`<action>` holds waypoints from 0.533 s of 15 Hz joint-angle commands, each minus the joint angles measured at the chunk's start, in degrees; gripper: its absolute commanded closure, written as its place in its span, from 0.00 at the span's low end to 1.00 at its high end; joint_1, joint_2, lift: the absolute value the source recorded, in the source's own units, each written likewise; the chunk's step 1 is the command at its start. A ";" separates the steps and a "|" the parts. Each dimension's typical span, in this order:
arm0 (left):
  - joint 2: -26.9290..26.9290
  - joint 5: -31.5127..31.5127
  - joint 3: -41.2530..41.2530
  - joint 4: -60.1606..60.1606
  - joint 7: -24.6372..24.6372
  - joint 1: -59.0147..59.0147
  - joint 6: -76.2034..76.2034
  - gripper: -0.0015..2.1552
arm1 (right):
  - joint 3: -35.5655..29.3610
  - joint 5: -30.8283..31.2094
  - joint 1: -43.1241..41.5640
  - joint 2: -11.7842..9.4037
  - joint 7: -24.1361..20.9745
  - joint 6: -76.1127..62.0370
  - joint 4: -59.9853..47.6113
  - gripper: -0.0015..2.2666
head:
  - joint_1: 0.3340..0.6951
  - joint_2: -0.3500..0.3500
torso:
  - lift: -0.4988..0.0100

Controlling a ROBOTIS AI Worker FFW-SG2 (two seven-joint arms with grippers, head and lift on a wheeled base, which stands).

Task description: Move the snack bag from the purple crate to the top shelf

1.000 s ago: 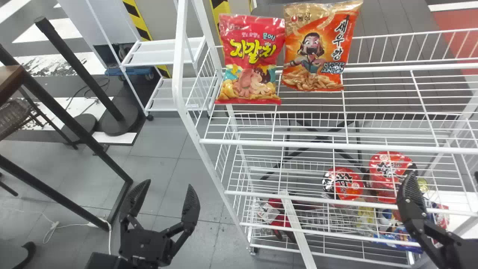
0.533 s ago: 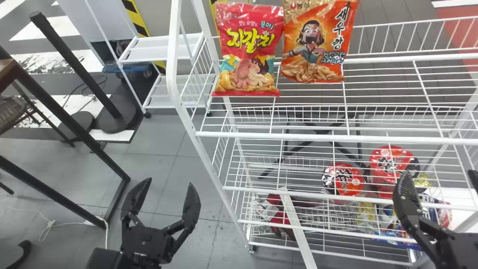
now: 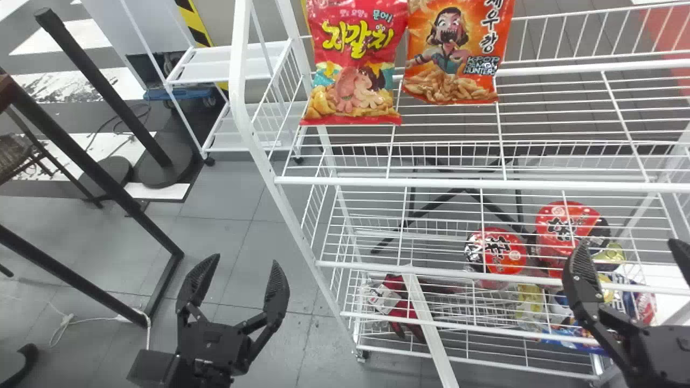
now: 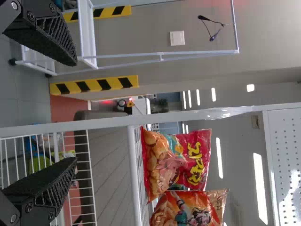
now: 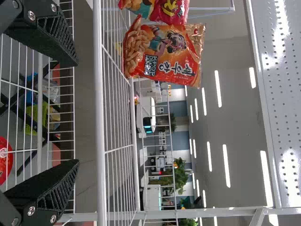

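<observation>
Snack bags (image 3: 353, 64) moved up in head view; right wrist shows plants (image 5: 179, 175).

At the top of the head view, we see the red snack bag (image 3: 353, 64) and the orange snack bag (image 3: 455, 54), both glossy, crinkled plastic film. The wire rack (image 3: 463, 184) beneath looks like white-coated metal, smooth with a soft sheen. In the left wrist view, clear film (image 4: 225, 112) shines in wrinkles (rather like sticky tape, to our eyes). At lower left and lower right of the head view, we find the left pincer (image 3: 240, 265) and right pincer (image 3: 628, 243) matt black, with rough, ridged inner faces. The perforated panel (image 5: 287, 61) in the right wrist view looks like glossy metal. The floor (image 3: 232, 237) seems smooth.
</observation>
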 commanded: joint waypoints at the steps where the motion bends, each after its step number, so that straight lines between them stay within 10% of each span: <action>1: 0.00 0.00 0.03 0.08 0.00 -0.15 0.13 0.05 | 0.00 -0.07 -0.39 0.00 0.00 0.01 0.47 0.03 | 1.00 0.84 | 0.68; 8: 0.00 0.53 0.56 0.70 -0.09 -0.50 0.13 0.05 | 0.44 -0.16 -1.71 0.00 0.00 -0.52 2.41 0.03 | 1.00 0.85 | 0.63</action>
